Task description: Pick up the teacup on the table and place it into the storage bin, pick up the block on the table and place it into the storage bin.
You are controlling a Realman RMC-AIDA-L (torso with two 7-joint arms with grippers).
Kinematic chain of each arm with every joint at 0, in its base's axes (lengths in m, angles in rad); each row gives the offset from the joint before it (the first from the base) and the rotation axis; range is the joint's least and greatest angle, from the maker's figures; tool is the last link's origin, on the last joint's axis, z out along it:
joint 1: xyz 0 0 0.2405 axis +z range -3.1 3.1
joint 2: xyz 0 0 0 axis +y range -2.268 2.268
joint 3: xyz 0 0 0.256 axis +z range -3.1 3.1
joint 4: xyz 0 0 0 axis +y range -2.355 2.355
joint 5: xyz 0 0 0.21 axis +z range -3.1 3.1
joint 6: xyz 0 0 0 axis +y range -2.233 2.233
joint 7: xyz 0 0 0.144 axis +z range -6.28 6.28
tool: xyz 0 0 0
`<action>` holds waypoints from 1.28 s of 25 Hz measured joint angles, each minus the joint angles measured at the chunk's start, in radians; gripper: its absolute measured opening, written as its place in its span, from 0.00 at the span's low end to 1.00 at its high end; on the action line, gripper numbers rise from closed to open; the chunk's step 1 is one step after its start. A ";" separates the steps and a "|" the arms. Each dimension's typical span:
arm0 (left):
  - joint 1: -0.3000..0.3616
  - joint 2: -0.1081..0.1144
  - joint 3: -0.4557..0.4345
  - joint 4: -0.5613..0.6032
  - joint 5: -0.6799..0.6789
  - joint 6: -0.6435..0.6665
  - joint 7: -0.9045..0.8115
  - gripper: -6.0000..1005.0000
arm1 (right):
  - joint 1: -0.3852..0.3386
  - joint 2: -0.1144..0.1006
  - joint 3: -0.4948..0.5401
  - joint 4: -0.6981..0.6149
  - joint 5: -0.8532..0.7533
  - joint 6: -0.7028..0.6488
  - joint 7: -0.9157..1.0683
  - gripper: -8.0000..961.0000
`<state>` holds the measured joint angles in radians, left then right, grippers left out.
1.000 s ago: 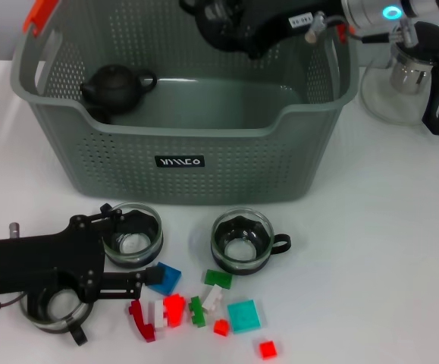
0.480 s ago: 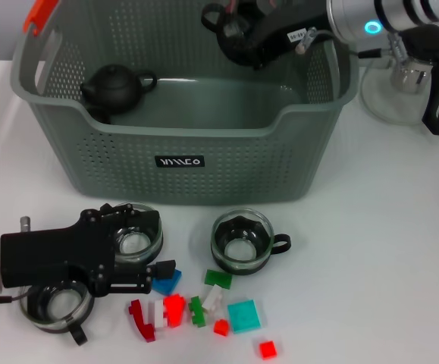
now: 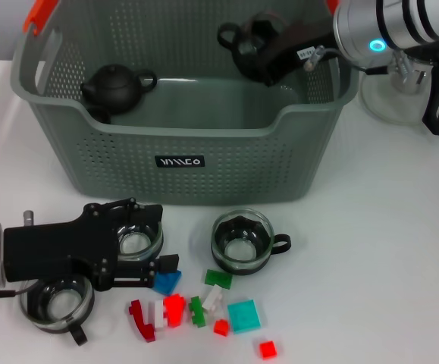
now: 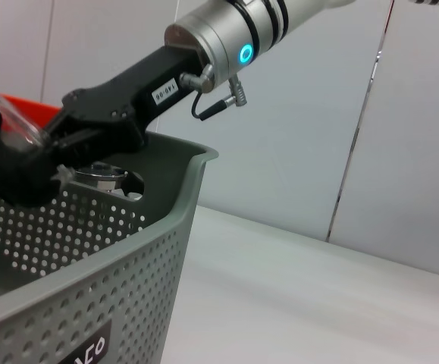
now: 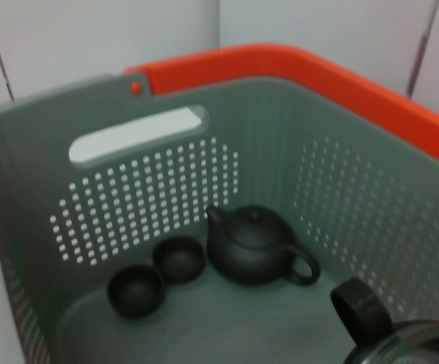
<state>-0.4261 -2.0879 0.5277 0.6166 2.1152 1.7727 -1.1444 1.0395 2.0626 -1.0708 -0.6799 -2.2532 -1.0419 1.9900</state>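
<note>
Teacups are seen at the near edge of the white desk (image 3: 371,250): one (image 3: 56,303) under the left hand (image 3: 162,267), one (image 3: 137,236) just beyond it, and one (image 3: 242,241) to the right. The left hand's fingers are set near a blue block (image 3: 167,282); other small blocks (image 3: 227,312) are scattered just right. Farther back the storage bin (image 3: 204,163) is found, with a black teapot (image 3: 117,86) and two small dark cups (image 5: 158,274) inside. A glass teacup (image 3: 258,42) is gripped by the right hand (image 3: 268,47) above the bin's far right corner.
</note>
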 joint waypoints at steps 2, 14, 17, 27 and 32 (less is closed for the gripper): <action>-0.001 -0.001 0.000 0.000 0.000 -0.001 0.000 0.86 | -0.002 -0.001 0.000 0.005 -0.009 -0.004 0.001 0.06; 0.001 -0.006 0.000 0.000 0.005 -0.003 0.000 0.86 | -0.003 0.009 -0.002 0.008 -0.058 -0.013 0.013 0.06; 0.002 -0.006 0.000 0.000 0.006 -0.003 0.000 0.86 | -0.002 0.010 -0.002 0.008 -0.058 -0.013 0.013 0.06; 0.005 -0.006 0.000 0.000 0.006 -0.003 0.000 0.86 | -0.003 0.009 -0.002 0.017 -0.059 -0.013 0.013 0.12; 0.006 -0.006 0.000 0.000 0.007 -0.003 0.000 0.86 | -0.005 0.009 -0.002 0.017 -0.059 -0.011 0.013 0.15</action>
<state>-0.4205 -2.0939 0.5277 0.6166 2.1220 1.7702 -1.1443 1.0342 2.0719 -1.0723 -0.6627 -2.3118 -1.0533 2.0034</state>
